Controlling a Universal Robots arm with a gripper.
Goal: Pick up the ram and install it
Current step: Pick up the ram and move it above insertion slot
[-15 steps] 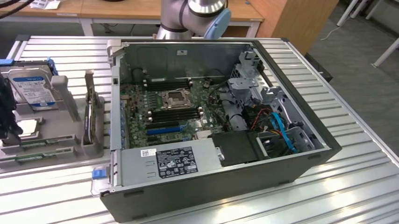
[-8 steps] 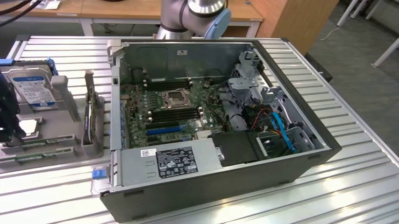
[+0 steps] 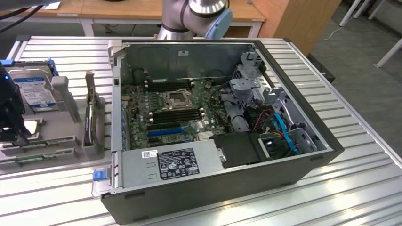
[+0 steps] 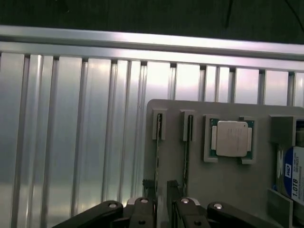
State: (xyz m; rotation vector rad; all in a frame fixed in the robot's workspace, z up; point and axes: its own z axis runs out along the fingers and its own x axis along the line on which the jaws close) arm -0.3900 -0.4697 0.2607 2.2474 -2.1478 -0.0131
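As the gripper [image 4: 160,187] hangs open, the ram [image 4: 157,149] runs between its jaws.

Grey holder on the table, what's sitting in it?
In the grey holder, a ram stick and a second ram stick stand on edge in slots, beside a square processor chip and a blue-labelled hard drive. The gripper covers the sticks' near ends.

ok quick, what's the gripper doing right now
Gripper: open, holding nothing, lined up with the ram standing on edge in the gray holder.
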